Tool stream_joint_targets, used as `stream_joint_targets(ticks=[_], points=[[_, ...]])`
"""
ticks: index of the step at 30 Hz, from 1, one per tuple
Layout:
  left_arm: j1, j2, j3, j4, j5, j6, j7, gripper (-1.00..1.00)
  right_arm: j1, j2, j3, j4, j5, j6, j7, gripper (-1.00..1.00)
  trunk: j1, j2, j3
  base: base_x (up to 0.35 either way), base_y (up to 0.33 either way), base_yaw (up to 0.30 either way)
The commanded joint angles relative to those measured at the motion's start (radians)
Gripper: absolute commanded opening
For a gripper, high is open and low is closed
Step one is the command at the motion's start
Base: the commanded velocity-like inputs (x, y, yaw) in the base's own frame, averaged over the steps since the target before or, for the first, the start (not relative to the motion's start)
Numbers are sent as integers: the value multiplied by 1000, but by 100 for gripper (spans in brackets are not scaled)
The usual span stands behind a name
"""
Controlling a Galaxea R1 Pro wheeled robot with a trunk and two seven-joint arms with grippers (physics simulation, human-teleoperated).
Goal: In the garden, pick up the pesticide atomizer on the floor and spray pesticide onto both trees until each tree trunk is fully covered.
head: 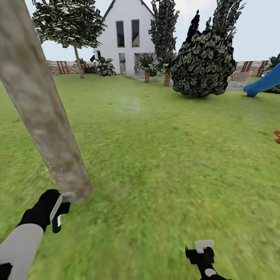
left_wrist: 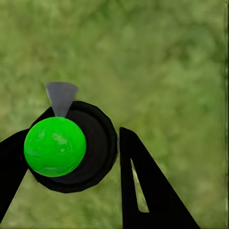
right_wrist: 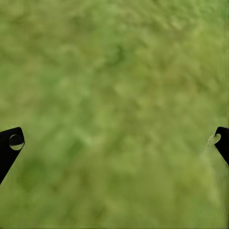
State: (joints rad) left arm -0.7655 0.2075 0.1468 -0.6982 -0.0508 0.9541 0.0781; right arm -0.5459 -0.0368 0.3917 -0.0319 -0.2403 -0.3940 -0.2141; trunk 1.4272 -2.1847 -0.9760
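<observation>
A thick, mottled grey-brown tree trunk [head: 42,112] rises at the near left of the head view. My left gripper [head: 58,213] hovers at its base, shut on the pesticide atomizer [left_wrist: 55,147], a black round body with a bright green ball and a grey cone nozzle [left_wrist: 61,98]. A pale grey part [head: 68,195] sticks out of the hand right beside the trunk's foot. Tiny pale specks dot the trunk just above it. The second tree [head: 79,62] stands far back left by the fence. My right gripper [head: 202,249] is open low at the right, over bare grass [right_wrist: 114,105].
Green lawn [head: 163,147] stretches ahead. A large dark leafy bush [head: 202,64] sits mid-right, with short palms [head: 147,70] and a white house [head: 128,35] behind. A blue slide [head: 264,82] and a small red object [head: 277,136] are at the right edge. A slat fence [head: 62,67] runs along the back.
</observation>
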Motion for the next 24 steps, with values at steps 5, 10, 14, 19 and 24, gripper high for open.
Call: stream_joint_targets(ticks=[5,10,14,19,24], points=[[0,-2,2,4,-3,5,-2,-100,0,0,9,0,-8,-2,-2,100,0,0,-1,275,-205,0],[-1,0,3,87,-4,-16,-4,-100,0,0,9,0,-8,-2,-2,100,0,0,-1,190,-117,90],[-1,0,3,93,-4,-22,-4,-100,0,0,9,0,-8,-2,-2,100,0,0,-1,19,-7,263],[-2,-1,9,78,-3,-23,-2,-100,0,0,9,0,-8,-2,-2,100,0,0,-1,221,-111,56],[-2,0,5,72,-3,-31,-1,-100,0,-2,9,0,-7,-1,-3,100,0,0,-1,269,-153,1]])
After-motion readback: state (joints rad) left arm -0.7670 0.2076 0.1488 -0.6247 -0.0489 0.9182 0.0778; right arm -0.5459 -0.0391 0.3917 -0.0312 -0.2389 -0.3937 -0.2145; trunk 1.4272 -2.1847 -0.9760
